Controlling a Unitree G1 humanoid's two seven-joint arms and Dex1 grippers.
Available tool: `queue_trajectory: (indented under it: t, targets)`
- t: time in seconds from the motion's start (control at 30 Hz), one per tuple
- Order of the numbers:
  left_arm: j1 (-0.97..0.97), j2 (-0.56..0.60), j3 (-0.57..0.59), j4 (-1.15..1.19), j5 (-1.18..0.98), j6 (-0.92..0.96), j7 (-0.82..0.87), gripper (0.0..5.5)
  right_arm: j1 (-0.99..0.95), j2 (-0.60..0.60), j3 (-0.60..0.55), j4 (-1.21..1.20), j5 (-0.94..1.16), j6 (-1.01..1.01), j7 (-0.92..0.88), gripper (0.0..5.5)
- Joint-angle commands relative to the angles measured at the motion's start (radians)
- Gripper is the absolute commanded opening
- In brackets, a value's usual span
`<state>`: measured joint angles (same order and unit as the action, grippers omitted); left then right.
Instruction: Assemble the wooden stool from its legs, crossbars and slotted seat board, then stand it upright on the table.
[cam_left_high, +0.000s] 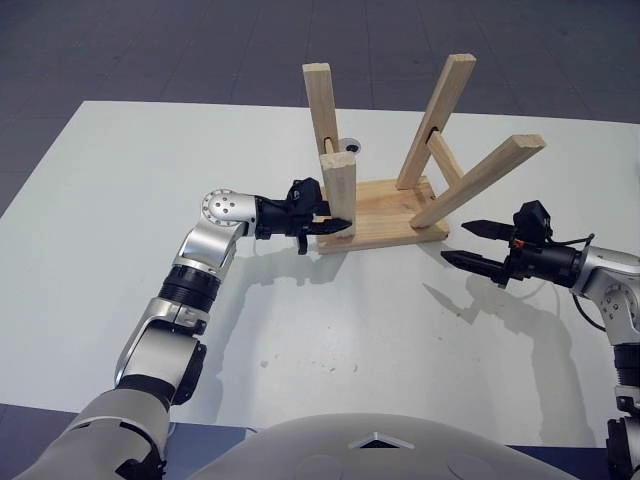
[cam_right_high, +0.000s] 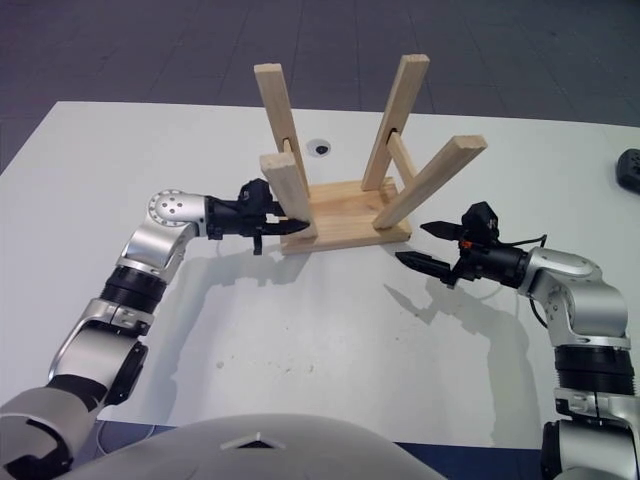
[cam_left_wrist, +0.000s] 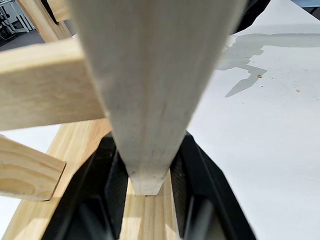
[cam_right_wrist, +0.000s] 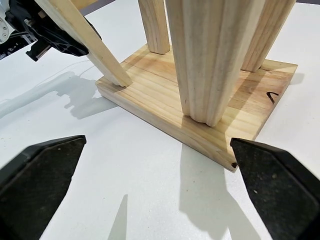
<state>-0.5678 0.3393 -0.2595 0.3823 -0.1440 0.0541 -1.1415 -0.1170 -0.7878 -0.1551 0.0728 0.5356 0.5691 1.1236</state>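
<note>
Stool, upturned on my desk. My left claw grips its near-left leg; my right claw hangs released beside it, not touching.

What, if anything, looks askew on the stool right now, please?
The near right leg leans far outward from the seat board, much flatter than the far right leg behind it; it looks poorly seated.
</note>
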Motion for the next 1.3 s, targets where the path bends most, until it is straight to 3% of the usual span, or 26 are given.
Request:
queue_trajectory:
  t: [0.03, 0.17, 0.3, 0.57, 0.67, 0.9, 1.3]
  targets:
    - [0.078, 0.072, 0.061, -0.152, -0.066, 0.078, -0.014, 1.06, -0.027, -0.016, 0.011, 0.05, -0.039, -0.039, 0.008, 5.4]
    - [0.17, 0.172, 0.103, -0.316, -0.103, 0.127, -0.048, 1.04, -0.043, -0.024, 0.016, 0.091, -0.063, -0.064, 0.021, 5.4]
    - [0.26, 0.261, 0.105, -0.382, -0.028, -0.064, -0.056, 1.04, -0.055, -0.01, 0.021, 0.078, -0.048, -0.055, 0.041, 5.4]
    - [0.253, 0.251, 0.071, -0.319, 0.044, -0.368, -0.024, 1.04, -0.095, 0.014, 0.063, -0.076, 0.084, 0.076, 0.124, 5.4]
    - [0.236, 0.24, 0.062, -0.314, 0.005, -0.336, -0.042, 1.04, -0.114, 0.017, 0.134, -0.073, 0.022, 0.007, 0.154, 5.4]
    - [0.165, 0.232, 0.083, -0.352, -0.137, -0.008, -0.074, 1.04, -0.103, 0.064, 0.217, -0.012, -0.104, -0.221, 0.176, 5.4]
    - [0.159, 0.244, 0.075, -0.328, -0.167, 0.141, -0.133, 1.04, -0.094, 0.089, 0.207, -0.066, -0.041, -0.131, 0.168, 3.49]
